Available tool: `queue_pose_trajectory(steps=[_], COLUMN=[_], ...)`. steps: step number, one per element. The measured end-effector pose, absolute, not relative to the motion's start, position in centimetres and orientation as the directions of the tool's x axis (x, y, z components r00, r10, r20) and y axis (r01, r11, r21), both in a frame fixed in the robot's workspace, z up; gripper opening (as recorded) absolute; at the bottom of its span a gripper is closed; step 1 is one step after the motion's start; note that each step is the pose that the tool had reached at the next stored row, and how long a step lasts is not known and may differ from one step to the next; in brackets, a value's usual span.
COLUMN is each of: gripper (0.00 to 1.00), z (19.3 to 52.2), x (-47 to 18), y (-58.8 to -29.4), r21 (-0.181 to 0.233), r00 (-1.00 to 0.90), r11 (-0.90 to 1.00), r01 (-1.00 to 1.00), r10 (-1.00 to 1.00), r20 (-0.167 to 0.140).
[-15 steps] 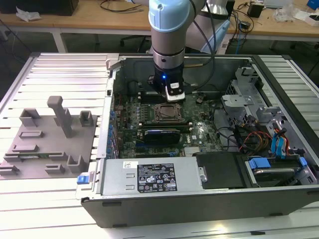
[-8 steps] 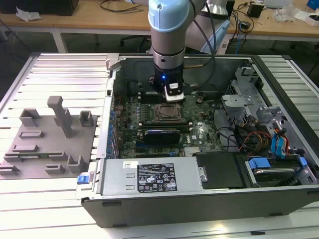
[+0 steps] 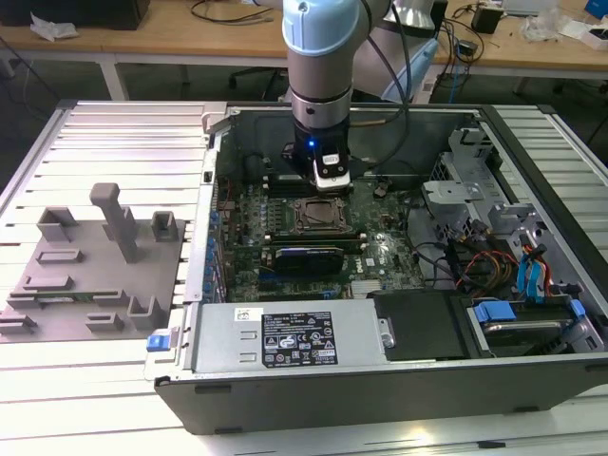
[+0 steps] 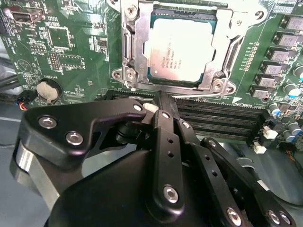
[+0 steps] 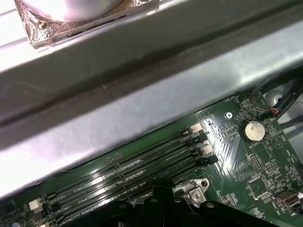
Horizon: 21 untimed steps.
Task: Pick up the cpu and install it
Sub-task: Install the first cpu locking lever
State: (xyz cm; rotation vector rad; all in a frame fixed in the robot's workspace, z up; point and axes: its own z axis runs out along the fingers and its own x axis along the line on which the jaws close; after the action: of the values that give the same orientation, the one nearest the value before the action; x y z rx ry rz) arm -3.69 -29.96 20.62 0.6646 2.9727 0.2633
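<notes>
The cpu [image 4: 182, 47], a small square chip with a silvery top, lies flat inside the metal-framed socket [image 4: 130, 52] on the green motherboard [image 4: 71, 42]. In the second wrist view my gripper [image 4: 161, 97] hangs just over the socket's edge beside the memory slots, its black fingers [image 4: 162, 137] drawn together with nothing between them. In the exterior view the gripper [image 3: 331, 180] stands over the socket [image 3: 320, 217], inside the open computer case [image 3: 285, 399].
Memory slots [image 5: 132, 172] and a coin battery [image 5: 253, 130] sit close to the socket. The case wall [image 5: 142, 90] rises right behind the slots. A grey fixture [image 3: 95, 275] lies on the table at the exterior view's left; cables and drive bays [image 3: 513, 275] fill the case's right.
</notes>
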Motion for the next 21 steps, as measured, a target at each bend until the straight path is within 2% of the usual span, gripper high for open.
queue_pose_trajectory(steps=[21], gripper=[0.11], z=[21.11], x=[-3.71], y=[-29.75], r21=[0.185], r00=[-0.902], r11=[0.891], r01=[0.415], r10=[0.429], r20=[-0.045])
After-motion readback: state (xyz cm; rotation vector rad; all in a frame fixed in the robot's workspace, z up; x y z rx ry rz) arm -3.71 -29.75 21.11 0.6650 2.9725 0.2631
